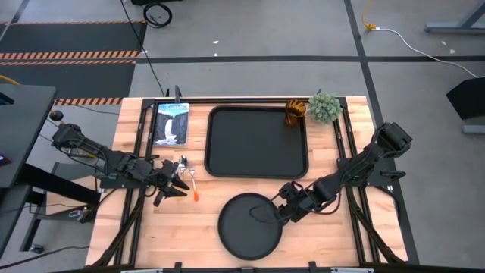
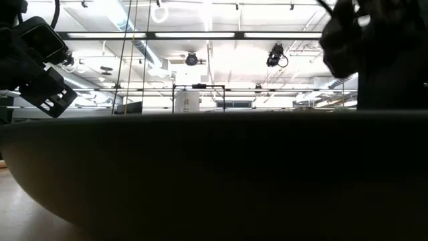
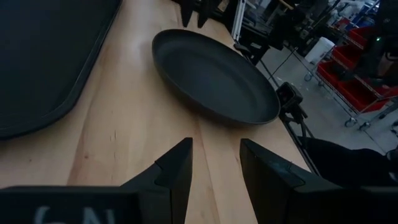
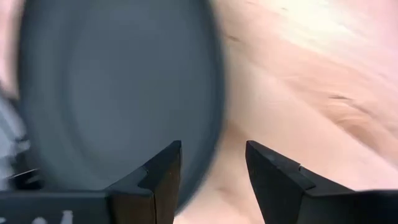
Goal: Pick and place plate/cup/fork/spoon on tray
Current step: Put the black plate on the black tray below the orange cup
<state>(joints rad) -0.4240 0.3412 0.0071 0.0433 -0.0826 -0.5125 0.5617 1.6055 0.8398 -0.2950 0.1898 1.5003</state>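
The round black plate [image 1: 248,226] lies flat on the wooden table near its front edge and fills the low view [image 2: 214,181]. My right gripper [image 1: 284,212] is open at the plate's far right rim; in the right wrist view [image 4: 211,168] the rim runs between its fingers. My left gripper [image 1: 171,184] is open and empty [image 3: 214,168], low over the table left of the tray [image 1: 258,142]. The spoon and fork [image 1: 187,173] lie on the table beside it, an orange handle [image 1: 195,195] showing. The amber cup [image 1: 294,114] stands at the tray's far right corner. My right gripper stands open across the plate's far right rim [image 4: 216,127], one finger over the plate's inside and one outside it, coming in low from the table's right. Whether a finger touches the rim I cannot tell. The plate lies flat on the table.
A green bushy plant [image 1: 326,108] stands right of the cup. A picture card [image 1: 170,123] lies left of the tray at the far left. Black frame rails [image 1: 140,144] run along both sides of the table. Bare wood lies between the tray and the plate.
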